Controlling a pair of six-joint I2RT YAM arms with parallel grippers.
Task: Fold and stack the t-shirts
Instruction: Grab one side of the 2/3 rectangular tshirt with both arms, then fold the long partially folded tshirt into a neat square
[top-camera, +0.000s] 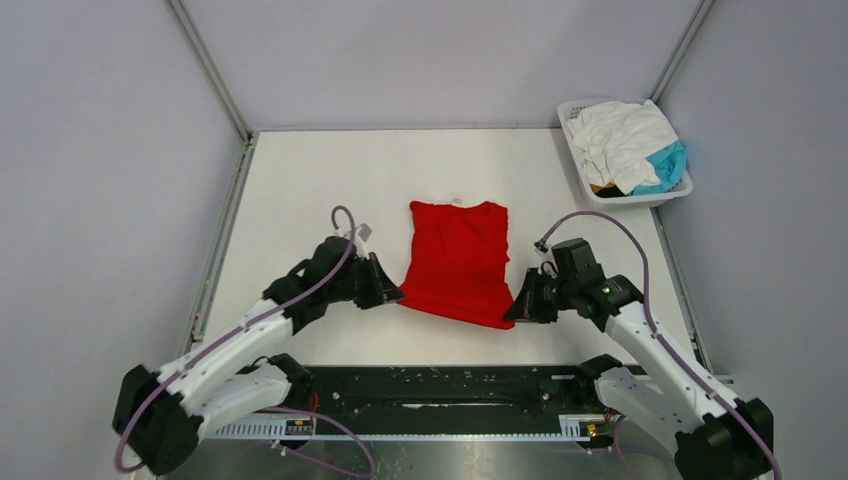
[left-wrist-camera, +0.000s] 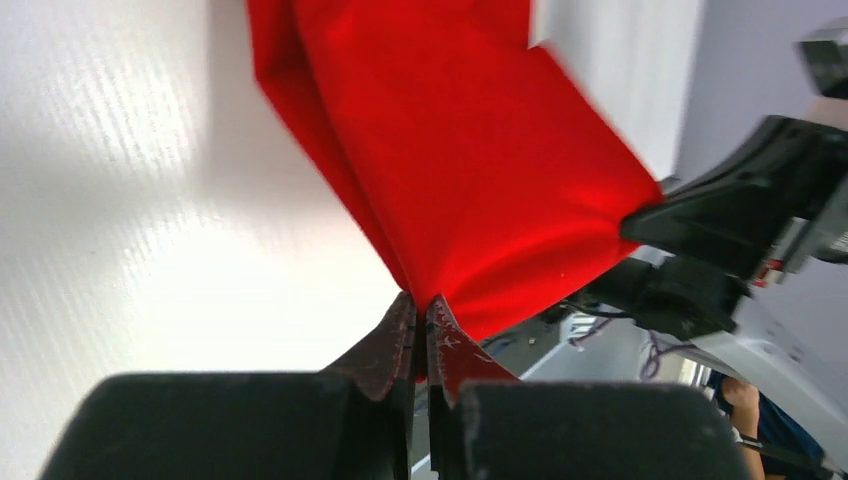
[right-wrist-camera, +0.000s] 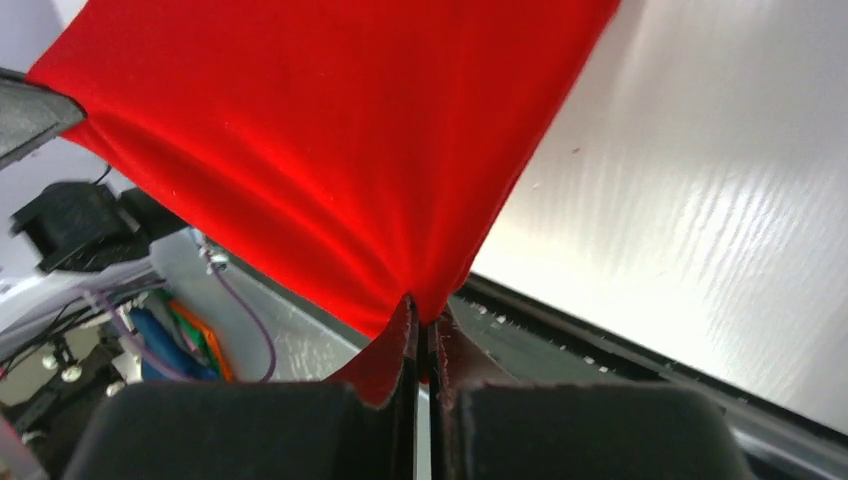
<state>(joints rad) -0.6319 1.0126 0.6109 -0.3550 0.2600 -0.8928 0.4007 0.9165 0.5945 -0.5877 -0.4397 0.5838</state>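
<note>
red t-shirt (left-wrist-camera: 470, 150) cut off in 2 wrist views, basket (top-camera: 640, 201) floor hidden under white cloth (top-camera: 620, 140)

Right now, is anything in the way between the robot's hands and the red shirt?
No, nothing visible does. The left hand and the right hand are each shut on a near corner of the red shirt, with no gap. The white basket stands apart, far right.

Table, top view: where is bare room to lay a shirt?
Bare table left of the red t-shirt, and between it and the basket. Crowded at the near edge, where left gripper and right gripper pinch its corners.
</note>
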